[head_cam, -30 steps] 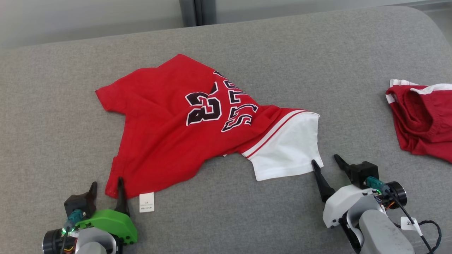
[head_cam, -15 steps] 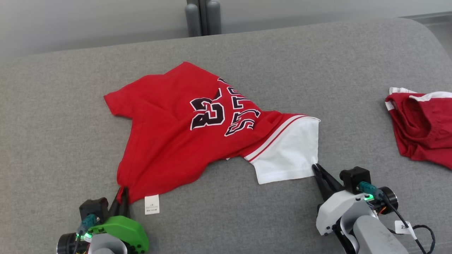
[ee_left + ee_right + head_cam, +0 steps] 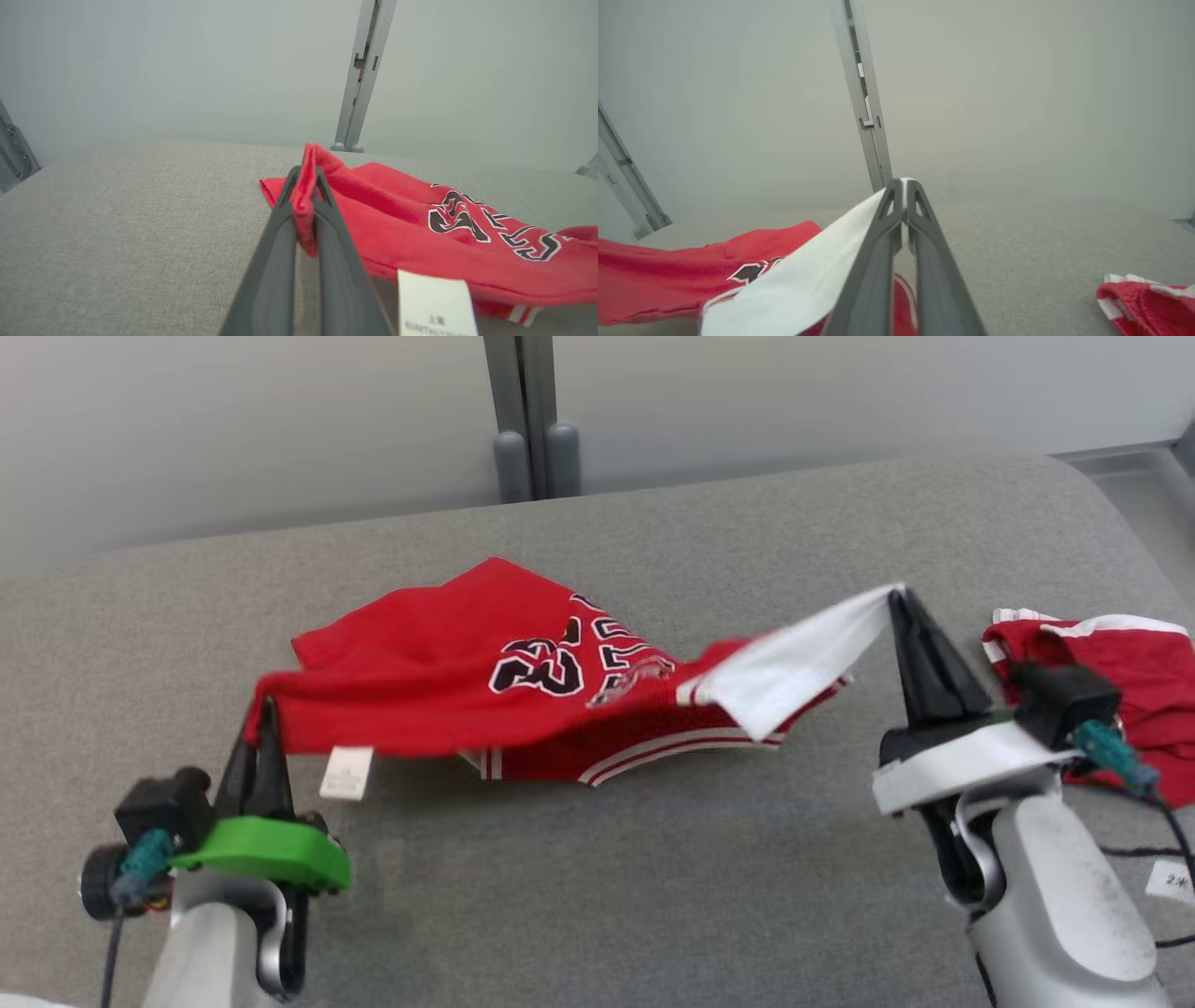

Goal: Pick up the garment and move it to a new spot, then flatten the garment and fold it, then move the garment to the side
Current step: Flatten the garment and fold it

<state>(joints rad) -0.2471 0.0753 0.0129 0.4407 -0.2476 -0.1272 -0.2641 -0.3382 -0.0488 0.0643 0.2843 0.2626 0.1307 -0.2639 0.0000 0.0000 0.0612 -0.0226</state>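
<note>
The garment is a red jersey with dark numbers and a white sleeve. Its near edge hangs stretched between my two grippers, sagging in the middle, while its far part still lies on the grey cushion. My left gripper is shut on a red corner near the white care tag; red cloth is pinched between its fingers. My right gripper is shut on the edge of the white sleeve, raised higher than the left one.
A second red piece of clothing with white trim lies crumpled at the right, close behind my right wrist. The grey cushion spreads under everything. A pale wall and a metal post stand behind.
Both grippers closed on the garment's near corners and lifted them off the cushion, the right higher. The head camera also tilted up, showing more wall.
</note>
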